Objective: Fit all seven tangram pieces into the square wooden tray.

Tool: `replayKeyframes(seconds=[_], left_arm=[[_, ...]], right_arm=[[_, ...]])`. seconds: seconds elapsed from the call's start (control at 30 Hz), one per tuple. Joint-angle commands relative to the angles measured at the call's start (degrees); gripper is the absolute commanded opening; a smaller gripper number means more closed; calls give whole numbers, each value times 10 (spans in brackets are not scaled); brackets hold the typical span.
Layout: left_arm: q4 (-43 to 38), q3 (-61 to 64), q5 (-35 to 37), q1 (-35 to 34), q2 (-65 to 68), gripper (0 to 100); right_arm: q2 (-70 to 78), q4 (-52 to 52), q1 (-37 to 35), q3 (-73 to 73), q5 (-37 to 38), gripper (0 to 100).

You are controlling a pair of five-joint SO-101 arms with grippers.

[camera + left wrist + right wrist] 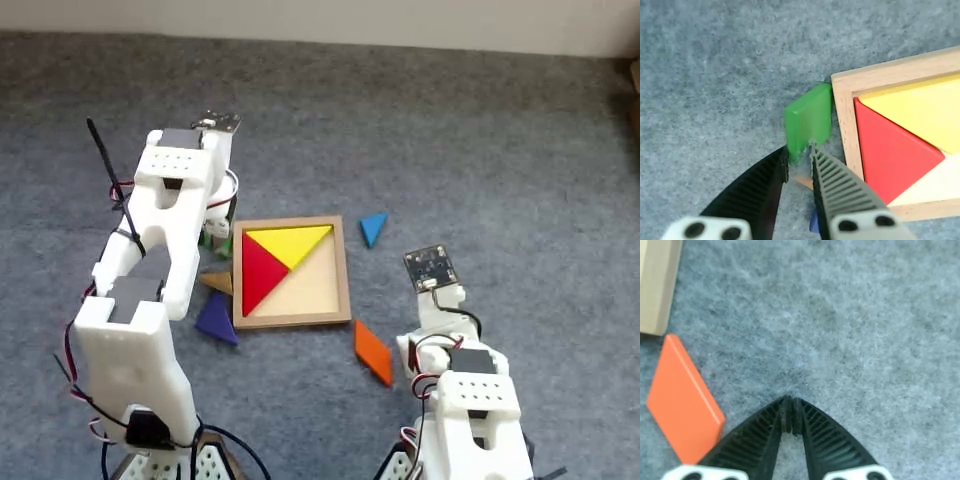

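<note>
Grey felt-like matting covers the desk, with wide bare stretches beyond the square wooden tray [343, 272] and off to the right arm's side. The tray holds a yellow triangle [290, 243] and a red triangle [259, 275] against its far and left rims; the rest is bare wood. The left gripper [799, 152] has its fingers pinched on the green piece [809, 120], tilted just beside the tray's outer corner. A tan triangle [218, 281] and a dark blue triangle [217, 318] crowd the left rim. A small blue triangle [373, 228] lies off the far right corner. The orange parallelogram [682, 400] lies beside the right gripper [788, 407], whose fingers are closed on nothing.
</note>
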Motion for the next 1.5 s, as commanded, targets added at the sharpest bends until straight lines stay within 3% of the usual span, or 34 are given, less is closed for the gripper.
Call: replayKeyframes(seconds=[0.0, 0.4, 0.97, 1.2, 1.47], left_arm=[[1, -3, -4, 26, 5, 59], [-11, 2, 0, 78, -34, 59], [-1, 3, -1, 61, -75, 5], [49, 27, 1, 126, -175, 5], [39, 109, 1, 237, -224, 5]], right_arm=[[-4, -7, 6, 5, -2, 23], [-4, -7, 6, 5, -2, 23], [-4, -7, 6, 5, -2, 23], [-4, -7, 6, 5, -2, 23], [-4, -18, 29, 4, -2, 23]])
